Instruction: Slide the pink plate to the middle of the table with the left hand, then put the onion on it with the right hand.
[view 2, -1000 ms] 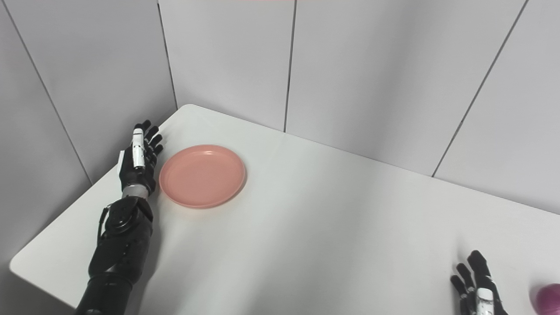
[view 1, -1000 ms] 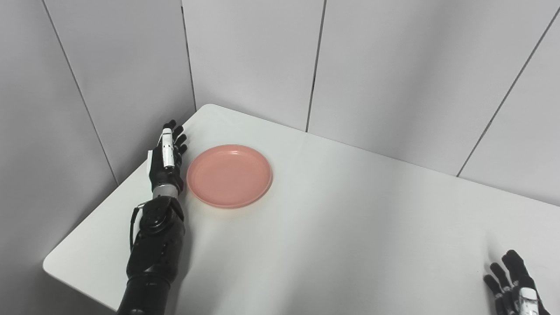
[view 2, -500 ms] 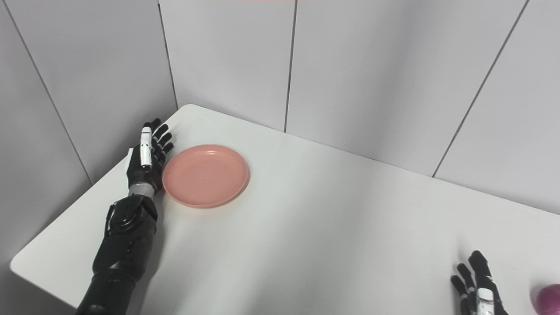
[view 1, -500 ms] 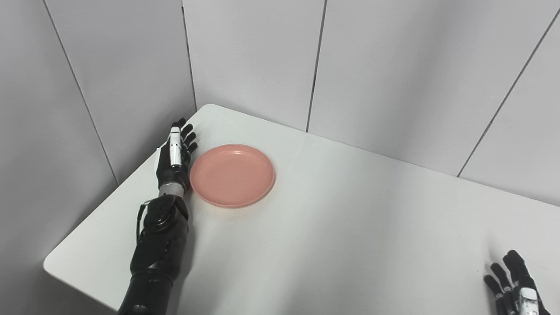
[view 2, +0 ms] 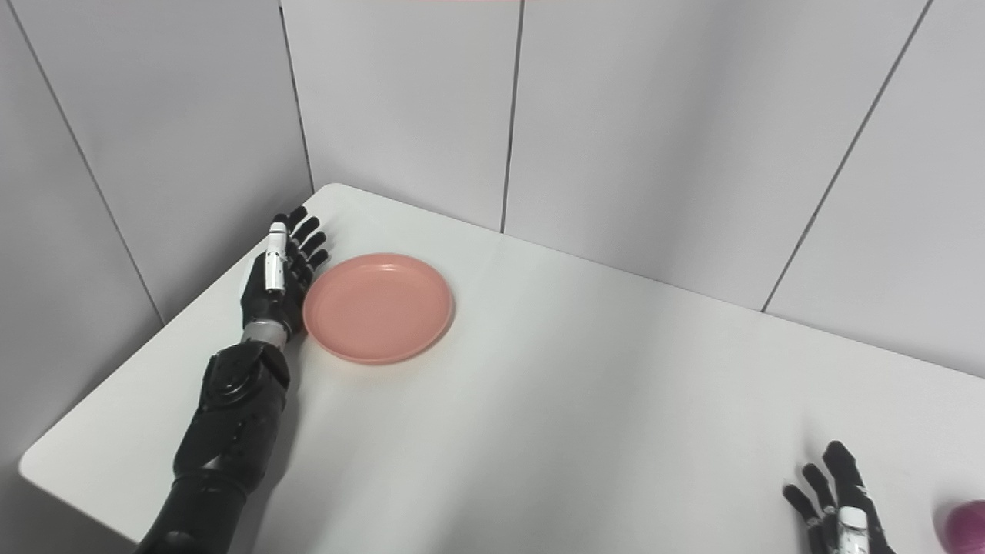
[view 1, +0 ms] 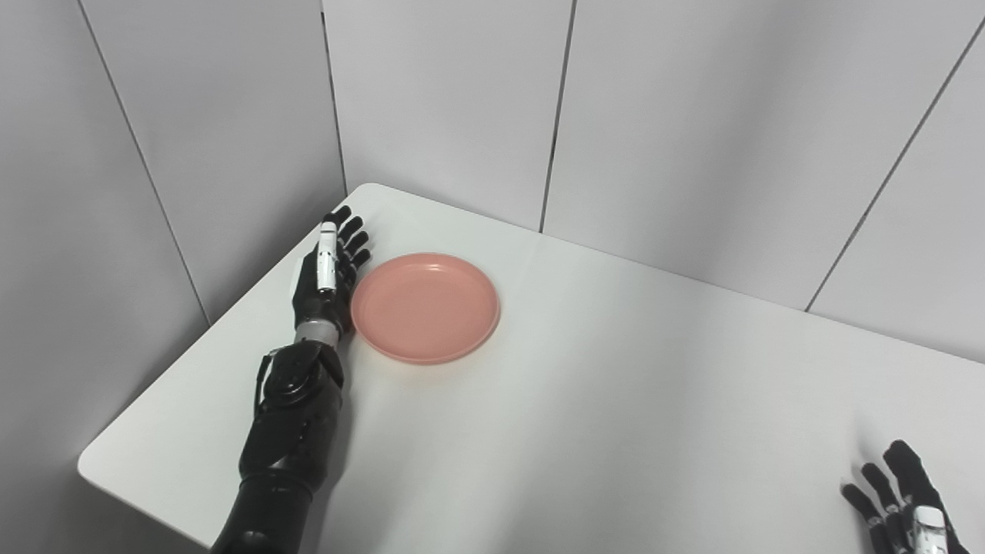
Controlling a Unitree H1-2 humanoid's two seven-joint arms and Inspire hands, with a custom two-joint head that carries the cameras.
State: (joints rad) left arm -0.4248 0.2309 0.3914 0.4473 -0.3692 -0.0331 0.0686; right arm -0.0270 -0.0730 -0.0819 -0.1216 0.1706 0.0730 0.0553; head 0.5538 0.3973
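Pink plate (view 1: pixel 425 308): round, shallow, empty.

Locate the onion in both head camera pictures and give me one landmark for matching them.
Left eye view: the onion is not in this picture; the frame ends just past the right hand.
Right eye view: the onion shows as a purple round shape cut by the right edge, low down, to the right of the right hand.
Shared landmark: the pink plate, on the table's left part, with the left hand against its left rim.
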